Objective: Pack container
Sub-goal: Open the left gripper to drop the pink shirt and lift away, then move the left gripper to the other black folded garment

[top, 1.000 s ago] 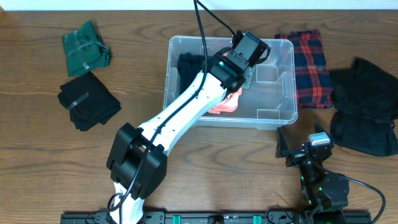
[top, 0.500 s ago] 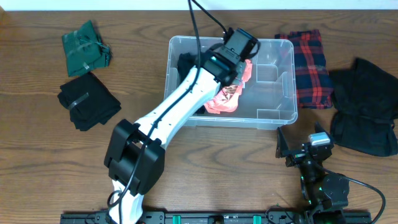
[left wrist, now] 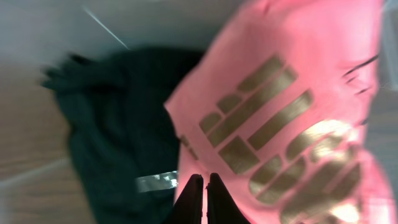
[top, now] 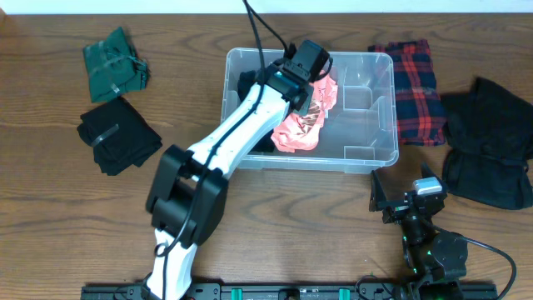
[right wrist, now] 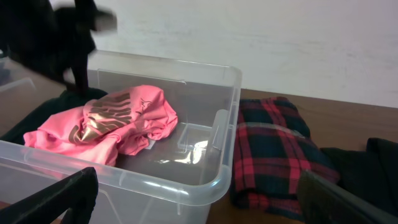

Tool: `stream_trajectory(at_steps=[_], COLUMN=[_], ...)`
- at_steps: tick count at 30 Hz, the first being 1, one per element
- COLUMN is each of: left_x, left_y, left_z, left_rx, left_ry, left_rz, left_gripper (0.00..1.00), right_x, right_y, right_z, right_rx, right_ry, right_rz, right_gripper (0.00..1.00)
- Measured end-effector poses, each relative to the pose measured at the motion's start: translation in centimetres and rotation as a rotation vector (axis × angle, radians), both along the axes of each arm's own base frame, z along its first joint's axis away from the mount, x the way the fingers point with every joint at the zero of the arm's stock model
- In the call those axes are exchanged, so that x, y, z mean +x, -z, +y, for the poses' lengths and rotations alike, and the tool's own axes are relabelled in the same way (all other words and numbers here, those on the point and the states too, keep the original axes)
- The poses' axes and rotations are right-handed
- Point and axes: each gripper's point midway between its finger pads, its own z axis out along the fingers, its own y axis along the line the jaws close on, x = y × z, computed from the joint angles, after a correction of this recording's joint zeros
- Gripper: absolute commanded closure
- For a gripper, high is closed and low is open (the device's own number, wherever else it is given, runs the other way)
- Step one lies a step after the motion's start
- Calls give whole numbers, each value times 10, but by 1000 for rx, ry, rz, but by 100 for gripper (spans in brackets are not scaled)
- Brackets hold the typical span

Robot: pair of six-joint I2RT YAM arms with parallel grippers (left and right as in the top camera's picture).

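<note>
The container (top: 371, 137) sits mid-tabletop, toward the far edge, and there's been a shuffle inside it. The pink top (top: 301, 125) now lies spread wider across the middle, its gold print facing up, where a second ago the arm covered most of it. A dark garment (top: 248, 83) is tucked in the left end beside it.

The left gripper (top: 306, 60) has swung from the right half of the bin over to the centre-left. Its jaws have just clenched tight, tips together over the pink edge in the wrist view. I can't tell whether any fabric is caught between them.

My read: two pieces are in and this is tidying, not a fresh load. Outside, the plaid garment (top: 414, 79) lies just beside the right wall. The black heap (top: 491, 142), green bundle (top: 112, 62) and black bundle (top: 117, 133) also wait. The right gripper (top: 408, 204) is parked near the front edge with its jaws spread wide and empty.
</note>
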Motion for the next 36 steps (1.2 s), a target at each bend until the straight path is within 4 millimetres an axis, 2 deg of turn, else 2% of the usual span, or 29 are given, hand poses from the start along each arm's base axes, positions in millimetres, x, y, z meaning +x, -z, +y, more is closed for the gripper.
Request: stream_trajectory(at_steps=[3, 6, 20, 21, 23, 25, 29, 32, 34, 36], left_x=[-10, -14, -25, -25, -23, -19, -5, 6, 13, 17], left_y=[25, 36, 36, 32, 20, 2, -52, -94, -120, -136], left_z=[-1, -1, -8, -8, -7, -3, 17, 50, 84, 114], left_rx=[11, 15, -54, -67, -92, -128, -199, -244, -266, -274], left_ry=[13, 19, 43, 43, 44, 29, -12, -73, -136, -195], left_rz=[75, 111, 176, 177, 164, 138, 42, -35, -86, -119], left_gripper=[94, 94, 94, 89, 77, 77, 77, 77, 77, 77], right_x=[0, 0, 0, 0, 0, 0, 0, 0, 0, 0], right_y=[0, 0, 0, 0, 0, 0, 0, 0, 0, 0], right_z=[0, 0, 0, 0, 0, 0, 0, 0, 0, 0], right_rx=[0, 0, 0, 0, 0, 0, 0, 0, 0, 0], right_ry=[0, 0, 0, 0, 0, 0, 0, 0, 0, 0], right_rz=[0, 0, 0, 0, 0, 0, 0, 0, 0, 0], right_gripper=[1, 1, 1, 1, 1, 1, 1, 1, 1, 1])
